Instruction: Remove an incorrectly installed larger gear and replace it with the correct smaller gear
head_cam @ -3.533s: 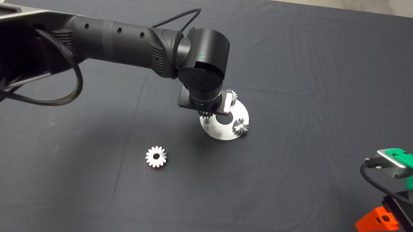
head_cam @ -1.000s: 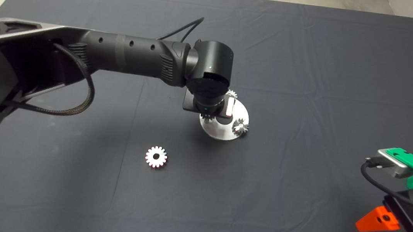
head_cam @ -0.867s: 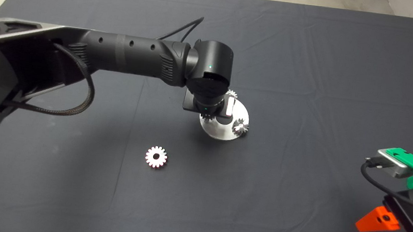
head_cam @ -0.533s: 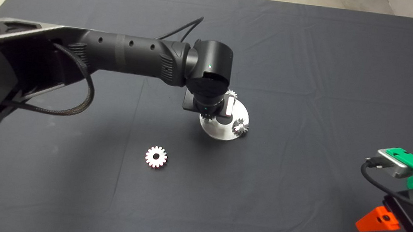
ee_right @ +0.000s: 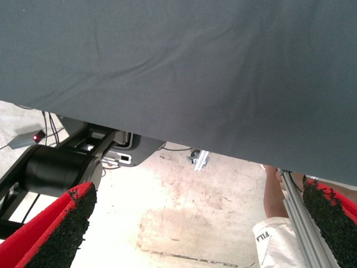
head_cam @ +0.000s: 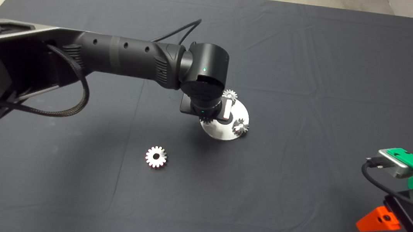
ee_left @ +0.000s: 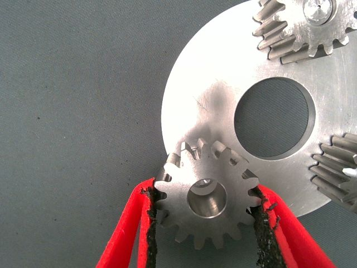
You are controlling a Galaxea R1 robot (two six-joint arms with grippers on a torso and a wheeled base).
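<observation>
My left gripper is shut on the smaller gear, a pad touching its teeth on each side. The gear sits at the rim of the round silver plate, beside the plate's middle hole. In the head view the left wrist covers the gripper, and only a bit of the held gear shows at the plate's left edge. The larger gear lies flat on the mat, below and to the left of the plate. My right gripper is open and parked at the lower right edge.
Two other small gears stand on the plate, one at its far side and one at its right side; both show in the left wrist view. The right wrist view shows the floor beyond the mat and a person's leg.
The left arm has shifted slightly to the left over the plate, still holding the smaller gear. The larger gear and the right arm have not moved.
</observation>
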